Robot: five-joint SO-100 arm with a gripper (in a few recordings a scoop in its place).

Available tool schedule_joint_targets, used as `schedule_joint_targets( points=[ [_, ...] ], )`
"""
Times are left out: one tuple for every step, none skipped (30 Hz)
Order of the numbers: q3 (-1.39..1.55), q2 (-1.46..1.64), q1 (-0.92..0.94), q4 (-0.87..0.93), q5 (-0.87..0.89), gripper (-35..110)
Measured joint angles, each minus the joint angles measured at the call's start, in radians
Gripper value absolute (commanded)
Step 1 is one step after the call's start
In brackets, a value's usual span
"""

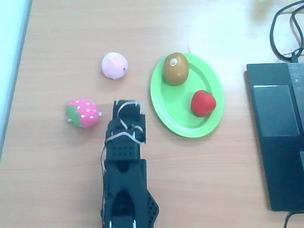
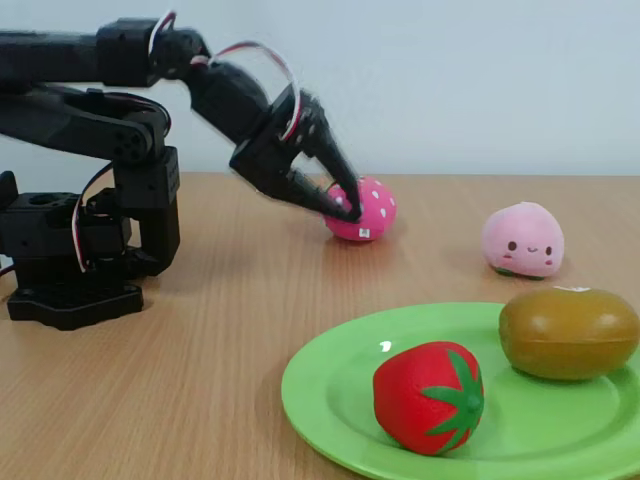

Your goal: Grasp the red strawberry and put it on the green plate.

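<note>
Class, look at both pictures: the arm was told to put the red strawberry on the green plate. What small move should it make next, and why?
Probably just draw the hand back toward its base. The red strawberry already lies on the green plate beside the brown kiwi, and in the overhead view the hand sits apart from the pink strawberry, holding nothing that I can see.

wooden table (image 1: 204, 180) | on it: green plate (image 1: 164, 102), pink strawberry (image 1: 83, 113), peach ball (image 1: 114, 65), laptop (image 1: 278, 128)

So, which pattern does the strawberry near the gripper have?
Pink strawberry with small white dots and a green leafy top, clearest in the overhead view.
</note>
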Motion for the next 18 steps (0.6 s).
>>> schedule_joint_targets(
  points=[
    [0.037,0.043,0.0,0.02,0.015,-8],
    [0.064,0.086,0.003,0.043,0.032,-8],
    [0.086,0.117,0.0,0.066,0.051,-8],
    [0.106,0.14,-0.011,0.083,0.064,-8],
    [0.123,0.167,-0.018,0.098,0.069,-8],
    [0.137,0.199,-0.025,0.107,0.067,-8],
    [0.16,0.215,-0.025,0.114,0.057,-8],
    [0.176,0.236,-0.025,0.124,0.046,-8],
    [0.186,0.242,-0.02,0.129,0.044,-8],
    [0.199,0.247,-0.018,0.132,0.048,-8],
    [0.202,0.252,-0.018,0.133,0.048,-8],
    [0.206,0.253,-0.028,0.135,0.043,-8],
    [0.206,0.255,-0.037,0.135,0.04,-8],
    [0.206,0.255,-0.041,0.135,0.038,-8],
    [0.206,0.255,-0.041,0.135,0.029,-8],
    [0.206,0.255,-0.041,0.135,0.025,-8],
    [0.202,0.255,-0.051,0.146,0.025,-8],
    [0.202,0.255,-0.061,0.16,0.025,-8]
  ],
)
